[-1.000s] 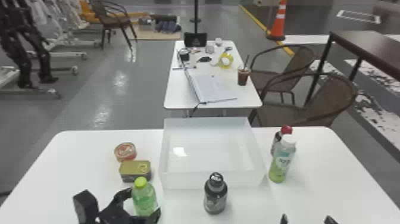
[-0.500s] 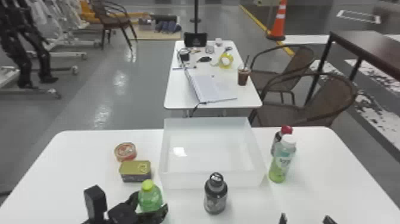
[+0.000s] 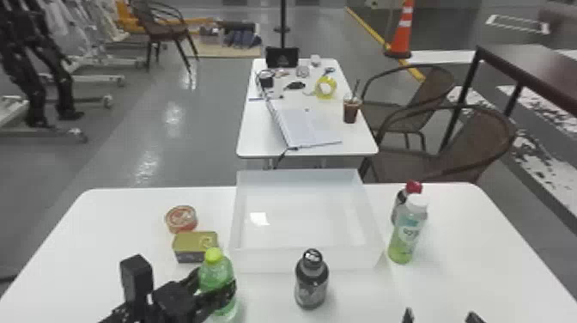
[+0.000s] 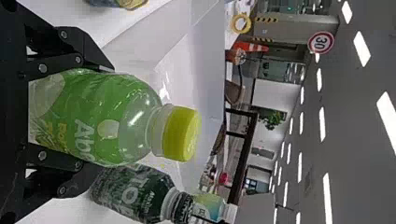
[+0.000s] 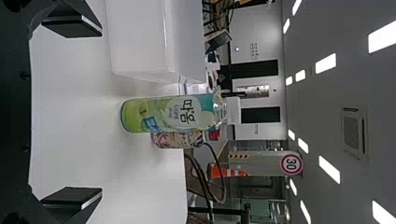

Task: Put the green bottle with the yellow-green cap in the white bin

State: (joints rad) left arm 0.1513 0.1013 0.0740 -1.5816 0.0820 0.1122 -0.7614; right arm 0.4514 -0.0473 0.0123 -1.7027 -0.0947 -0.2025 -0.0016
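Note:
Upright in the head view, the green bottle with the yellow-green cap (image 3: pixel 214 271) stands out left of the front of the white bin (image 3: pixel 274 260). My left gripper (image 3: pixel 217 284) is shut on its body, one finger on each side. The left wrist view has the green bottle (image 4: pixel 126 112) between the fingers of that left gripper (image 4: pixel 103 120), cap beyond them. At the bottom right of the head view waits my right gripper (image 3: pixel 440 317); in the right wrist view the right gripper (image 5: pixel 100 113) is open, nothing between its fingers.
A dark bottle (image 3: pixel 311 281) stands before the bin. Right of the bin are a white-capped bottle (image 3: pixel 405 234) and a red-capped one (image 3: pixel 413 187). Two cans, one round (image 3: pixel 181 219) and one rectangular (image 3: pixel 195 245), lie left of it on the white table (image 3: pixel 107 232).
My left gripper has closed around the green bottle; the bottle has shifted slightly right with it and its cap now shows higher than half a second ago. The right gripper has kept still.

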